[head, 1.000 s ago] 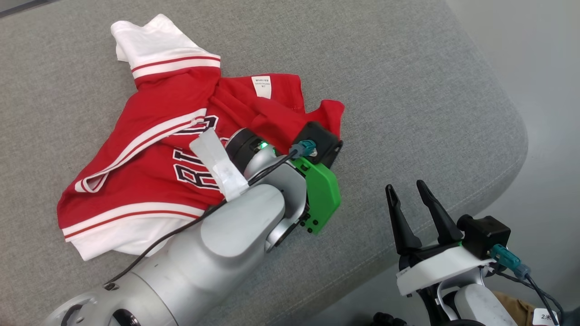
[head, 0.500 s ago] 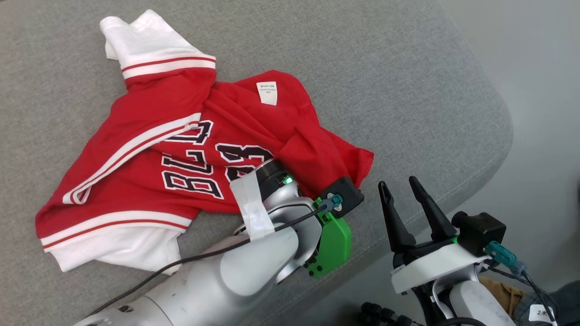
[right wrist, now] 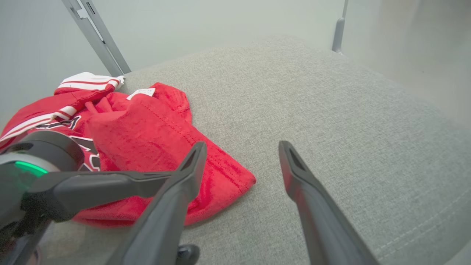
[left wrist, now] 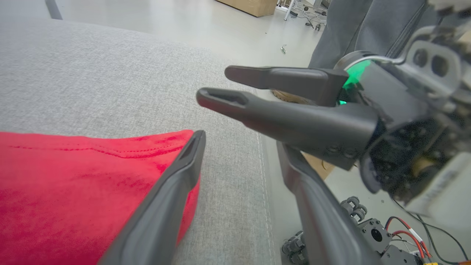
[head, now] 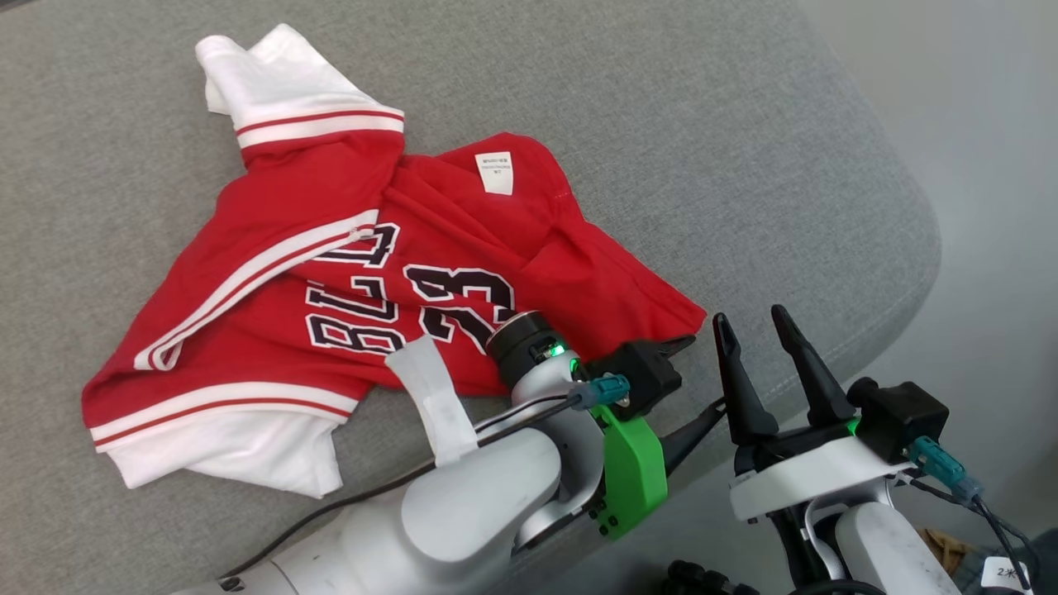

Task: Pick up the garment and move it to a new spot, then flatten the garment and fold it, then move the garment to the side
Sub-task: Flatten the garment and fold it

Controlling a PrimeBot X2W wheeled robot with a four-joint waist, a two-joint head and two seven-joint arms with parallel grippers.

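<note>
The garment [head: 347,248] is a red jersey with white striped trim and black lettering, lying crumpled on the grey cushion [head: 661,124]. Its right corner points toward the cushion's near edge. My left gripper [head: 698,376] stands open at that corner. In the left wrist view my left gripper [left wrist: 241,141] has one finger lying over the red corner [left wrist: 73,176] and bare cushion between the jaws. My right gripper [head: 750,318] is open just to the right, off the cloth. It crosses the left wrist view as well [left wrist: 213,84]. My right gripper [right wrist: 241,145] points over bare cushion beside the garment [right wrist: 154,140].
The cushion's rounded near edge [head: 826,364] runs right under both grippers, with pale floor [head: 992,165] beyond it. A cardboard box [left wrist: 250,5] stands on the floor far off. A grey metal post [right wrist: 95,36] rises behind the cushion.
My left gripper dragged the garment's right corner toward the cushion's near edge, spreading the jersey, then opened and let go. The right gripper stayed open.
</note>
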